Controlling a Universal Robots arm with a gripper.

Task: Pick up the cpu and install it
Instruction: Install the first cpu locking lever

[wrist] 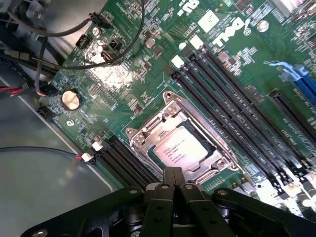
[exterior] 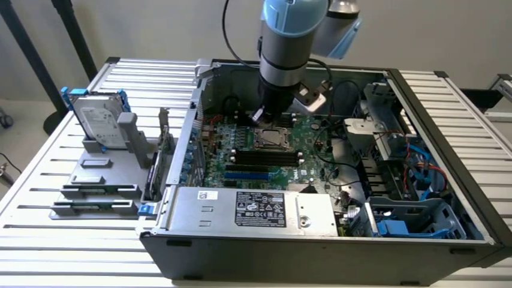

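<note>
A: Where's the cpu (wrist: 180,148) sitting right now?

B: In the socket frame (wrist: 148,134) on the green motherboard (wrist: 128,84), inside the open computer case (exterior: 448,198). From the wrist view its silver top lies flat and level within the metal frame, with the black memory slots (wrist: 237,94) running alongside.

A: And the gripper (wrist: 173,185)?

B: Fingers pressed together, nothing between them, with the tips just beside the near edge of the socket. In the exterior view the arm (exterior: 286,54) stands almost straight down over that same spot.

A: So what makes this part go well?

B: My judgement: keep the tool vertical and any push light and centred, since the chip must lie flush (a tilted chip could press unevenly on the contacts beneath it). I'd also mind the loose black cables (wrist: 118,54) off to the side, though they look well apart from the socket.

A: Which way does the chip point?

B: It's close to square, so there's hardly a long axis. Its edges line up with the socket frame, which sits diagonally in the wrist view and parallel to the memory slots. The printed face is up; the lettering is too fine to read its direction.
</note>
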